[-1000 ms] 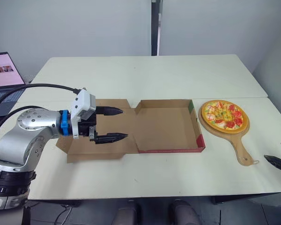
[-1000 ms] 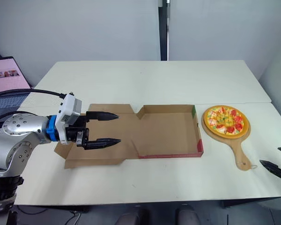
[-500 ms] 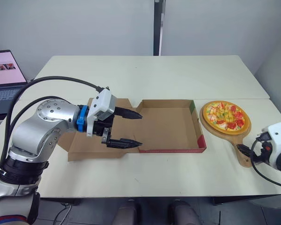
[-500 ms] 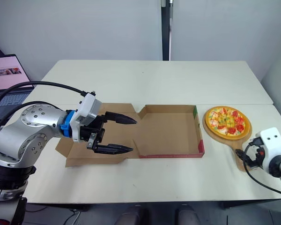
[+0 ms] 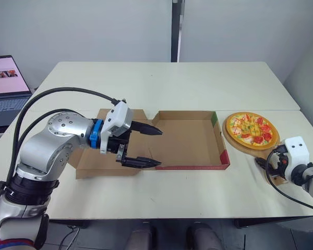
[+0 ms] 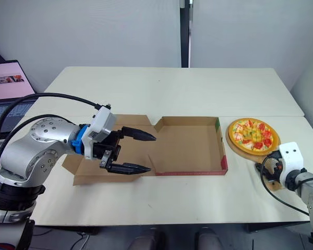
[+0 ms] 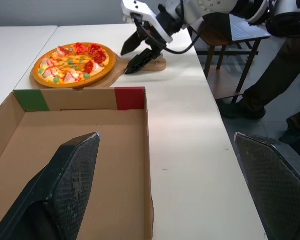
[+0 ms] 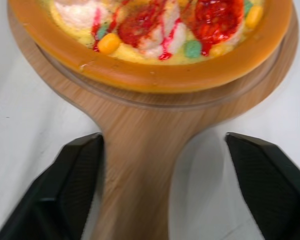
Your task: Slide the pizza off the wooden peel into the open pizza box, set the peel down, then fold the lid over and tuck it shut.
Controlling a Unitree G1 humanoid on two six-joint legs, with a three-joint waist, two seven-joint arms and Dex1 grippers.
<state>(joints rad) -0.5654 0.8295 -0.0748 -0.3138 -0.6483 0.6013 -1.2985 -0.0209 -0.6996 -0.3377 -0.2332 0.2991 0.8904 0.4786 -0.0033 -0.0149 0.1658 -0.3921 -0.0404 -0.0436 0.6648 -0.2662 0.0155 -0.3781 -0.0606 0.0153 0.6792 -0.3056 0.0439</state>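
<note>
Across the pale table (image 5: pixel 198 83) lies the open pizza box (image 5: pixel 185 140), its brown tray bare and its lid (image 5: pixel 94 167) spread flat toward the robot's left. Off the table's far left corner stands a laptop (image 5: pixel 8 78) showing a pink page; its writing is too small to read. The box's print is plain colour bands (image 7: pixel 80 99), green and red, on the wall nearest the pizza.

Just beside that wall rests the wooden peel (image 6: pixel 241 150), handle toward the robot, with the pizza (image 5: pixel 249 127) sitting on its round end.

The left gripper (image 5: pixel 160 148) hovers over the fold between lid and tray, its fingers wide apart, tips aimed at the tray and holding nothing. Its tips have crept a little nearer the tray than half a second ago.

The right gripper (image 8: pixel 163 145) has come forward. A second ago just its fingertips showed at the frame's edge, and half a second ago it was back at the handle's end. Now its fingers are spread to either side of the handle, one just beside the wood, the other clear of it, not clamped.

The left wrist view looks over the tray to the pizza and takes in a person's leg (image 7: pixel 275 75) past the table. The right wrist view gives the red, yellow and green toppings close up.
</note>
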